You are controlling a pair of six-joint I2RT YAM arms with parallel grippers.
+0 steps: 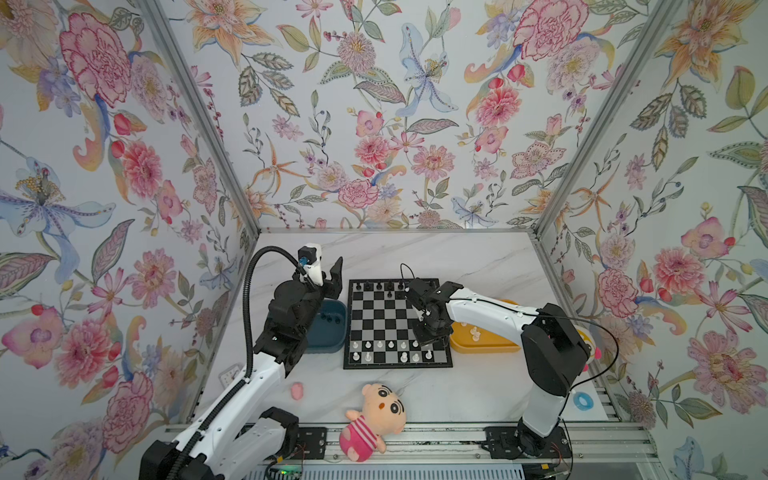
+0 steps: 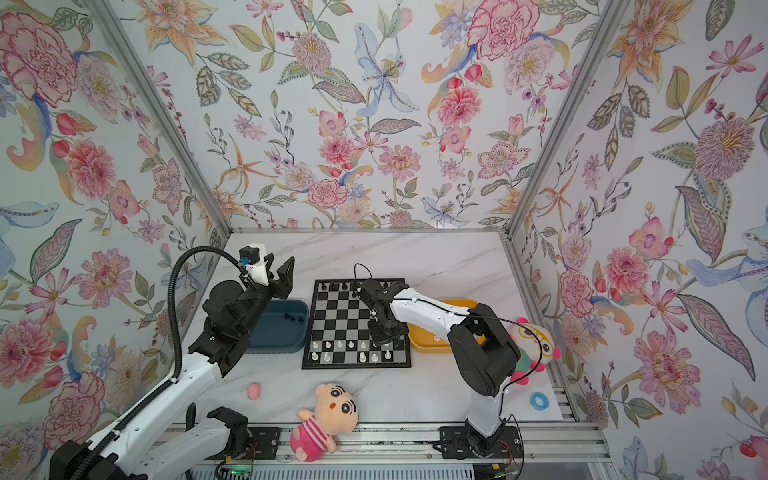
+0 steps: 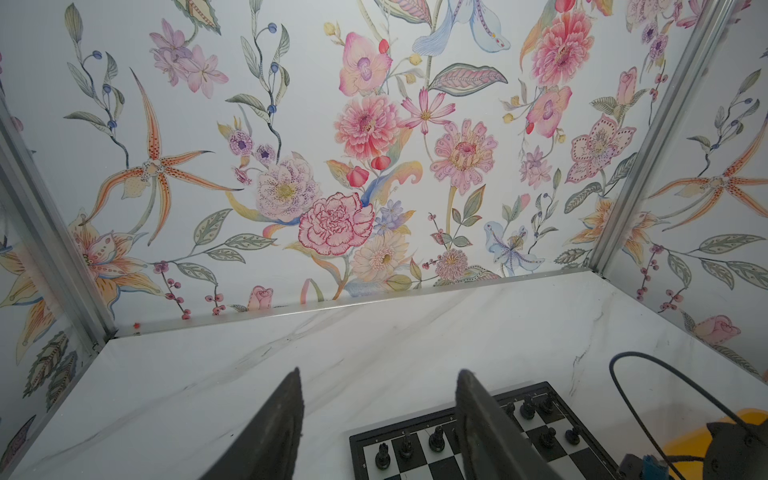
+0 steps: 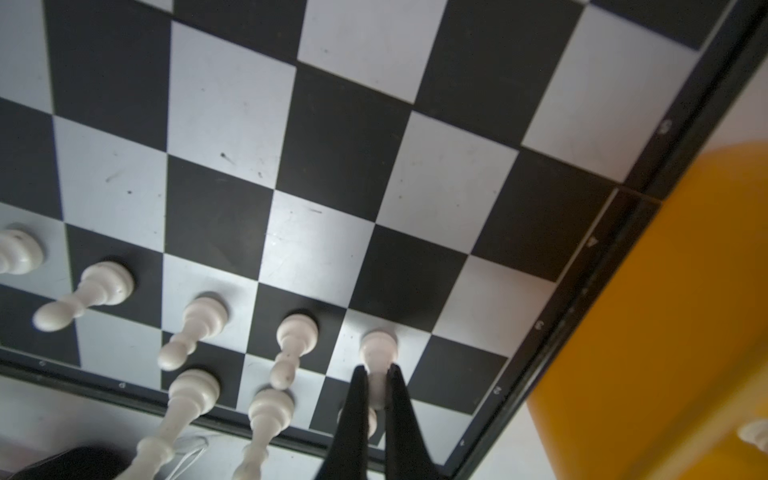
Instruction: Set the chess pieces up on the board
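On the board [image 4: 232, 104], second row from its near edge, the right hand [image 4: 376, 372] is clamped shut around an upright white pawn [image 4: 378, 347] standing directly below it; the left hand [image 3: 380, 374], half-open and empty, hovers off the board's far corner.

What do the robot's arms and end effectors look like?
The left arm and right arm have white shells and black joints. A ribbed black hose follows the left; a thin black cable follows the right. The left end effector and right end effector have tapered black fingers.
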